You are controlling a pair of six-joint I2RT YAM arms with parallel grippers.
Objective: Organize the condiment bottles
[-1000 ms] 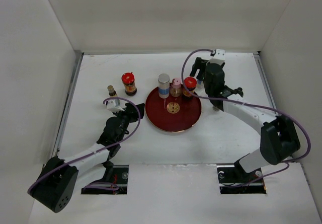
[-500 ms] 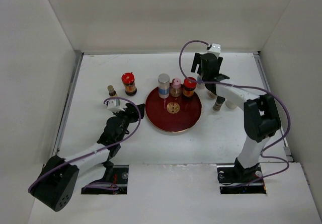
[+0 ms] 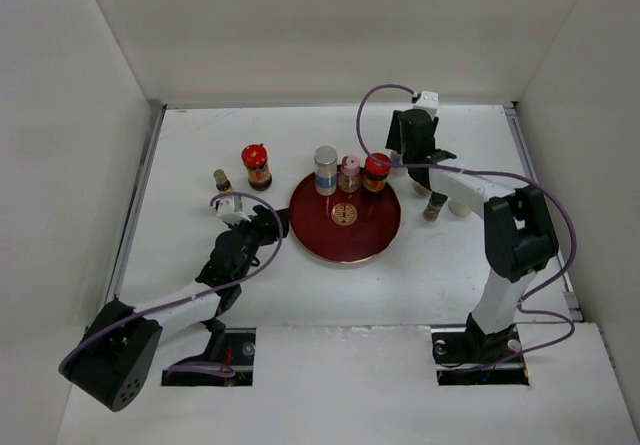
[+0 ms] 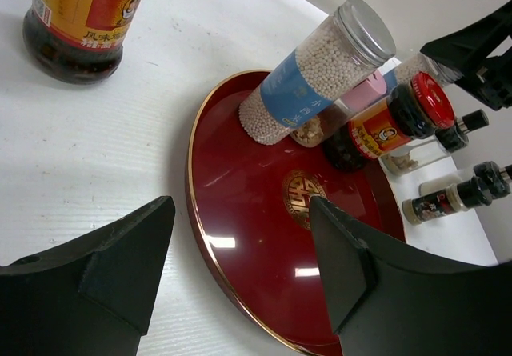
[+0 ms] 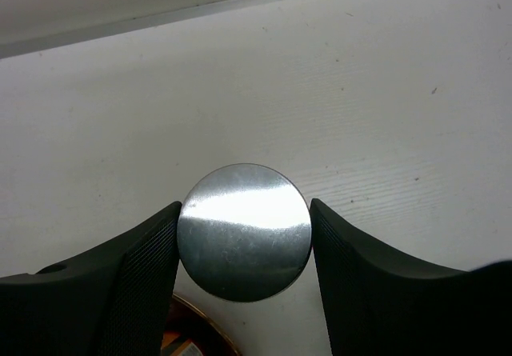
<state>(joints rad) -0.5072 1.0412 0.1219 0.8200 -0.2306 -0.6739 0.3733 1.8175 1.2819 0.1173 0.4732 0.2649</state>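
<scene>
Right side first: my right gripper (image 5: 244,236) sits over the silver-capped bottle (image 5: 244,232), both fingers (image 5: 120,292) pressed against its sides, so I'm clamped on it. A red-lidded jar (image 3: 376,173) stands just beside that gripper, on the dark red plate (image 4: 200,220). Over to my left gripper (image 4: 240,212): jaws apart, nothing in them, the plate's near rim lying between the tips. Ahead of it on the plate, a blue-labelled bottle (image 4: 308,84), a pink-capped bottle (image 3: 349,172) and that jar stand in a row. Ahead and to its left, on the table (image 3: 200,125), stand a second red-lidded jar (image 3: 256,165) and a tiny bottle (image 3: 221,179).
</scene>
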